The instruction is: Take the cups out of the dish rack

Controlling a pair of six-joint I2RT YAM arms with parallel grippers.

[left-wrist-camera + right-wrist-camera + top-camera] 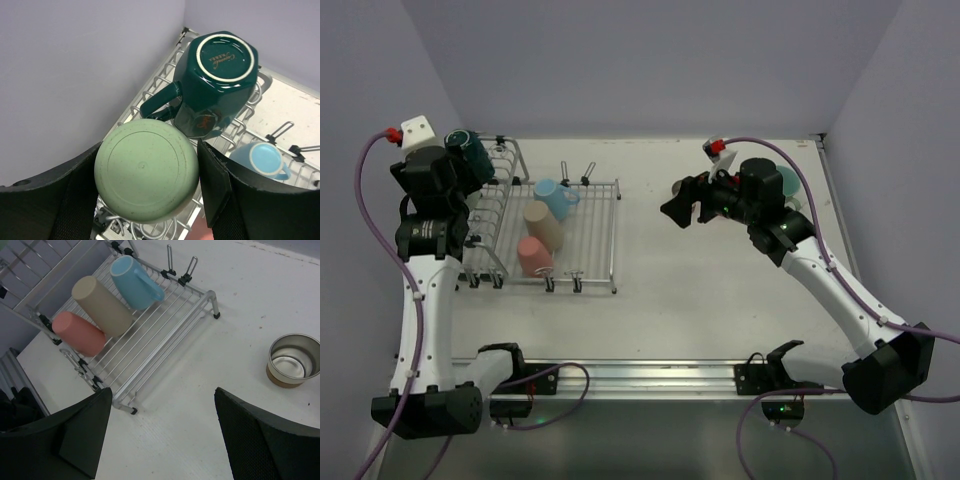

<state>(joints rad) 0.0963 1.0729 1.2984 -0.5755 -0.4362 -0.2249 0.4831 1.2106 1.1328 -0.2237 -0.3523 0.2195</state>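
In the left wrist view my left gripper (pixel 150 190) has its fingers on both sides of an upside-down pale green cup (pixel 145 170) in the slotted section of the dish rack (pixel 160 80), and looks shut on it. An upside-down dark teal mug (pixel 215 85) stands just behind. On the rack's flat tray (pixel 600 240) lie a light blue mug (pixel 557 197), a beige tumbler (pixel 542 222) and a pink tumbler (pixel 533 255). My right gripper (pixel 680 205) is open and empty above the table, right of the rack. A metallic cup (pixel 292 360) stands on the table.
A teal cup (pixel 790 183) shows partly behind the right arm at the back right. Walls close in the table at the left, back and right. Two upright clips (pixel 575 172) stand at the rack's far edge.
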